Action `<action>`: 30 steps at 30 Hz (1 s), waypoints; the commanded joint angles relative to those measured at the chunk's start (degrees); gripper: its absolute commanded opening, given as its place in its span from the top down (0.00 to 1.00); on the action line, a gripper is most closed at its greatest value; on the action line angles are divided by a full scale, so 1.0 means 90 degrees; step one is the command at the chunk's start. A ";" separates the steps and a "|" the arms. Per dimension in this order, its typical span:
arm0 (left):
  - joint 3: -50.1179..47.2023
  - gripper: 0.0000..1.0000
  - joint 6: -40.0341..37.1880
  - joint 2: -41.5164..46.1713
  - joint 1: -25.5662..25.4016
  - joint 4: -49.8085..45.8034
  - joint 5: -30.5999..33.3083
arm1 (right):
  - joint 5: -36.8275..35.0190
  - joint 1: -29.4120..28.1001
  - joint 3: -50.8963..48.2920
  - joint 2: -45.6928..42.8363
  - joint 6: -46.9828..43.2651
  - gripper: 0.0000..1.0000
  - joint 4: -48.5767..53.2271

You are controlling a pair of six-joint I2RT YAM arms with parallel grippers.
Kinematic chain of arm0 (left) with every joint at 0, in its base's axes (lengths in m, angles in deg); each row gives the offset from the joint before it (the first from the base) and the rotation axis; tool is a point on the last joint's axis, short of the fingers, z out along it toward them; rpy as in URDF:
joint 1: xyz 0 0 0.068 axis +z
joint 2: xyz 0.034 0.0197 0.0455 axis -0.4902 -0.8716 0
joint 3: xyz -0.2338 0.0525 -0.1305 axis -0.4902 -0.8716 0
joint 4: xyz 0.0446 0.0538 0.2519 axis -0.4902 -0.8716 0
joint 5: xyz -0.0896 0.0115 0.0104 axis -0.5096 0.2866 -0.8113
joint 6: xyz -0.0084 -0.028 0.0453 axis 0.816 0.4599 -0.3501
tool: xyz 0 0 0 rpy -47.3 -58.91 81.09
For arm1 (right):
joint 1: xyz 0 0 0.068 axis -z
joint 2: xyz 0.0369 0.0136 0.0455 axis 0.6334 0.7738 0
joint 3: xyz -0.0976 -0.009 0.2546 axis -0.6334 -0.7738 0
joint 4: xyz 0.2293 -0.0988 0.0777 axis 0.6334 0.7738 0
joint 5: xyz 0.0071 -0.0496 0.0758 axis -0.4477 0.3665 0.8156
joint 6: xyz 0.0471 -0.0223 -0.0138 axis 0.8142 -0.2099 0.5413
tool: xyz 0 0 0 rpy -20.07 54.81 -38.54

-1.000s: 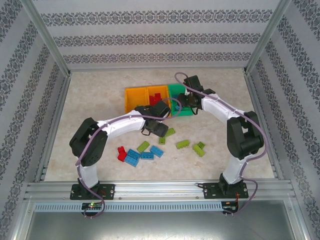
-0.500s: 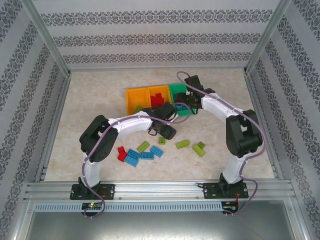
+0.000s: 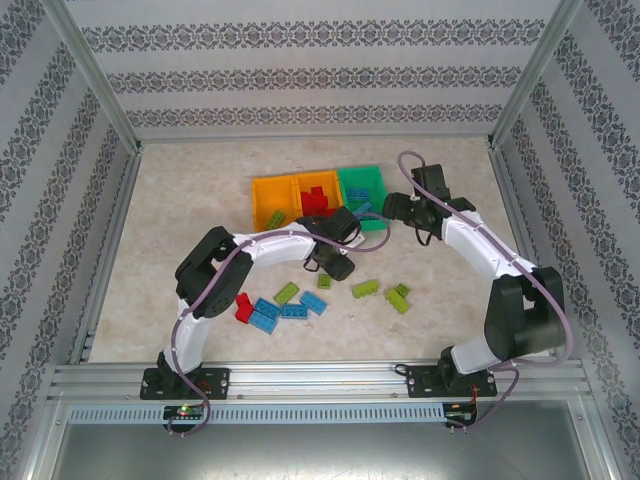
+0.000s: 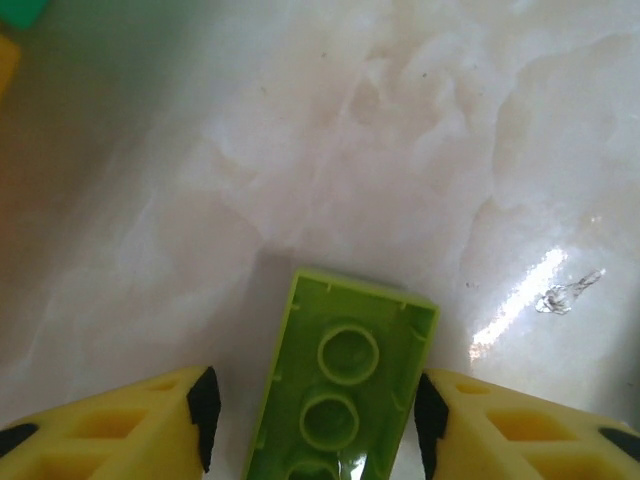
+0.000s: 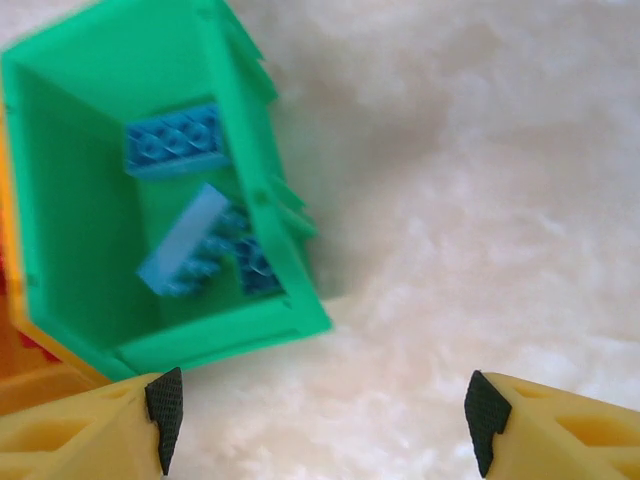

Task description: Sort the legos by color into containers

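A lime green lego (image 4: 350, 370) lies studs-down on the table between the fingers of my left gripper (image 4: 312, 405). The right pad touches it and a gap remains at the left pad, so the gripper is open. From above, the left gripper (image 3: 333, 263) sits low in front of the containers. My right gripper (image 5: 320, 415) is open and empty over bare table beside the green container (image 5: 290, 325), which holds blue legos (image 5: 175, 140). The middle orange-yellow container (image 3: 330, 180) holds red legos (image 3: 315, 200); the left one (image 3: 258, 200) holds a green lego (image 3: 276, 218).
Loose legos lie on the table in front: a red one (image 3: 243, 308), blue ones (image 3: 265, 317), and lime green ones (image 3: 365, 289) to the right. Patterned walls and a metal frame (image 3: 100, 260) enclose the table. The right gripper (image 3: 402, 210) hovers right of the green container.
My right gripper opened and drew back to the right, off the green container. My left gripper reached right onto the lime lego and its jaws narrowed around it.
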 commanded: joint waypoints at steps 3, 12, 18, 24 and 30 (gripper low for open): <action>0.0292 0.57 -0.0263 -0.0264 -0.0067 -0.0106 -0.0166 | -0.0047 0.0283 -0.0545 -0.0516 -0.0057 0.20 0.0307; 0.0055 0.78 0.0137 0.0339 0.0111 0.0039 0.0132 | 0.0114 0.0435 -0.1192 -0.1062 -0.0047 0.20 0.0673; 0.0221 0.79 0.0462 0.1190 0.0546 -0.0313 0.0633 | 0.0412 0.0404 -0.1668 -0.1565 0.0046 0.21 0.0806; 0.0467 0.81 0.0946 0.1691 0.1181 -0.0863 0.1302 | 0.0698 0.0074 -0.2063 -0.1914 0.0219 0.22 0.1226; 0.0176 0.80 0.1849 0.1901 0.2161 -0.0897 0.1632 | 0.0515 -0.0687 -0.2469 -0.2370 0.0473 0.23 0.1648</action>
